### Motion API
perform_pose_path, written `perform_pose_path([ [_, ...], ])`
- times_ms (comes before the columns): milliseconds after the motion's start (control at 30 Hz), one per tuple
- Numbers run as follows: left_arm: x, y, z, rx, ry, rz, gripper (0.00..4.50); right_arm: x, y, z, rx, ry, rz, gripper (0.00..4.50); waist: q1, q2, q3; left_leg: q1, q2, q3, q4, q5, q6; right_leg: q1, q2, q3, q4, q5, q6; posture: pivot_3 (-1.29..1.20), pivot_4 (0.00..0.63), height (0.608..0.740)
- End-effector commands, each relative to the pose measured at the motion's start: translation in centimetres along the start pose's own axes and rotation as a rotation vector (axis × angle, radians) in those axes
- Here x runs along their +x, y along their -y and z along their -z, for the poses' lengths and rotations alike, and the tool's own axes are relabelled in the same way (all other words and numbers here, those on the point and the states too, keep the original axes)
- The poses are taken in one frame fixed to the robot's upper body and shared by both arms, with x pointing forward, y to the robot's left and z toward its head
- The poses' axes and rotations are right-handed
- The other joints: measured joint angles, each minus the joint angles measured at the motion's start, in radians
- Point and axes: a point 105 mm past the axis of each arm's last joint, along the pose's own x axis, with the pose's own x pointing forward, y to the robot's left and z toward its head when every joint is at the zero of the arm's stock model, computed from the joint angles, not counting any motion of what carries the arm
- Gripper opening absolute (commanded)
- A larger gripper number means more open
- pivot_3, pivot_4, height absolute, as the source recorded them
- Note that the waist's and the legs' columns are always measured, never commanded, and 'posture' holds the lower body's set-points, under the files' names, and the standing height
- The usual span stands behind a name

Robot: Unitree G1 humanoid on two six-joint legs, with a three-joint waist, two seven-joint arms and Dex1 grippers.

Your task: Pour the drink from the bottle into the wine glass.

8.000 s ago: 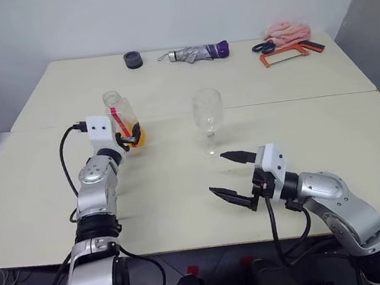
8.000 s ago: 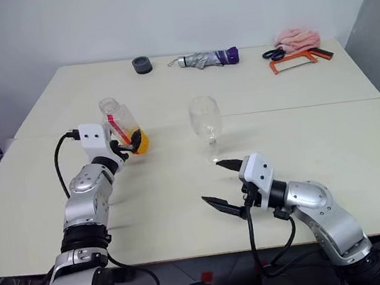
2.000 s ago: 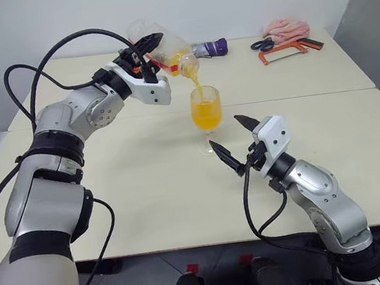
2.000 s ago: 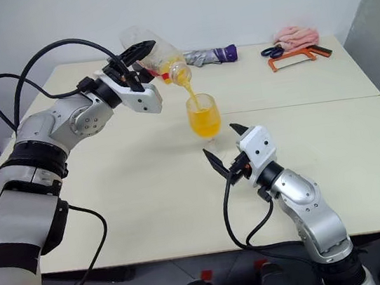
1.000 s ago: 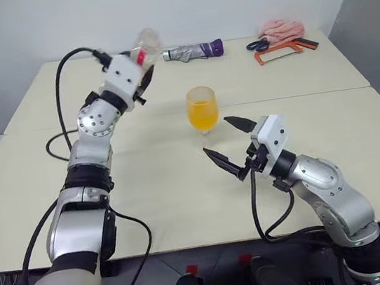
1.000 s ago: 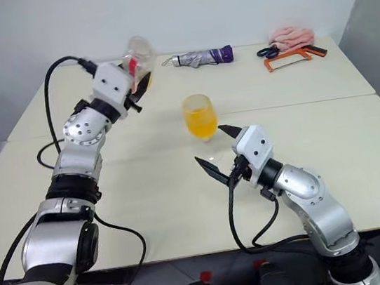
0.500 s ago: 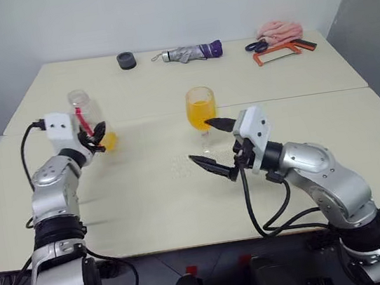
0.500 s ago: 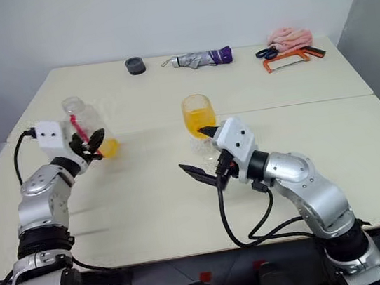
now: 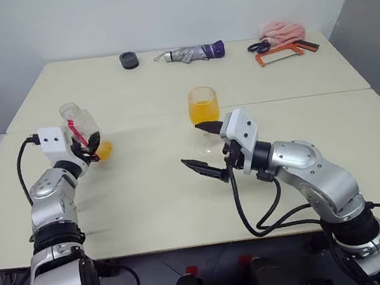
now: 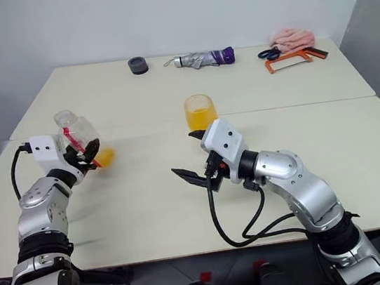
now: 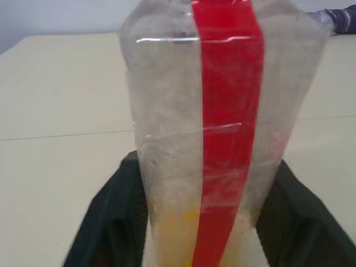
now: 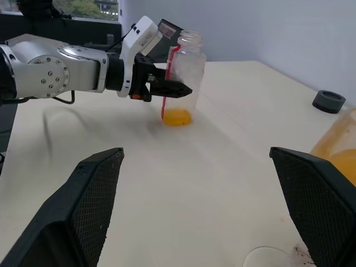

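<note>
now pour looks done: glass [image 9: 202, 105] mid table, about half full of drink [image 9: 204, 116]. bottle [image 9: 82, 133] upright at left, dregs inside, left gripper [image 9: 94, 147] fingers flanking it, grip unclear. right gripper [image 9: 204, 149] wide, empty, near glass. next: release bottle, back off.

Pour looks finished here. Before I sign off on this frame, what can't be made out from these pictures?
- Wine glass: stem and foot hidden behind the right claw in the right eye view.
- Bottle: whether its base rests on the table can't be told; the left wrist view cuts it off.
- Left claw: fingers flank the bottle, but contact with it is unclear.
</note>
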Motion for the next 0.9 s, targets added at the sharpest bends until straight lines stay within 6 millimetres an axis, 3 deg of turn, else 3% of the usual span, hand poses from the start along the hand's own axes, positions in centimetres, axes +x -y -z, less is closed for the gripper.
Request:
perform_pose_path([
  [33, -0.3, -0.2, -0.7, 0.000, 0.053, 0.004, 3.70, 0.1, -0.2, -1.2, -0.038, 0.035, -0.011, 4.50, 0.000, 0.000, 0.000, 0.000, 0.000, 0.000, 0.000, 0.000, 0.000, 0.000, 0.000, 0.000, 0.000, 0.000, 0.000, 0.00, 0.150, 0.740],
  [100, -0.4, 0.0, -0.6, 0.003, 0.057, 0.010, 4.37, 0.1, -0.3, -1.1, -0.031, 0.031, -0.017, 4.50, 0.000, 0.000, 0.000, 0.000, 0.000, 0.000, 0.000, 0.000, 0.000, 0.000, 0.000, 0.000, 0.000, 0.000, 0.000, 0.00, 0.150, 0.740],
  [133, -0.5, 0.0, -0.5, 0.002, 0.059, 0.011, 4.46, 0.0, -0.4, -1.0, -0.027, 0.029, -0.025, 4.50, 0.000, 0.000, 0.000, 0.000, 0.000, 0.000, 0.000, 0.000, 0.000, 0.000, 0.000, 0.000, 0.000, 0.000, 0.000, 0.00, 0.150, 0.740],
  [733, -2.5, 0.4, -0.4, 0.041, 0.094, -0.019, 4.46, -1.9, -2.0, 0.4, -0.001, 0.012, -0.162, 4.50, 0.002, 0.000, 0.000, 0.000, 0.001, 0.000, 0.000, 0.000, 0.000, 0.000, 0.000, 0.000, -0.001, 0.000, 0.000, 0.00, 0.150, 0.740],
  [900, -4.9, 0.3, 0.2, 0.060, 0.093, -0.060, 4.46, -3.0, -1.8, 1.3, 0.022, 0.011, -0.137, 4.50, 0.002, 0.000, 0.000, 0.000, 0.002, 0.000, -0.001, 0.000, 0.000, 0.000, -0.001, 0.001, -0.002, 0.000, 0.000, 0.00, 0.150, 0.740],
])
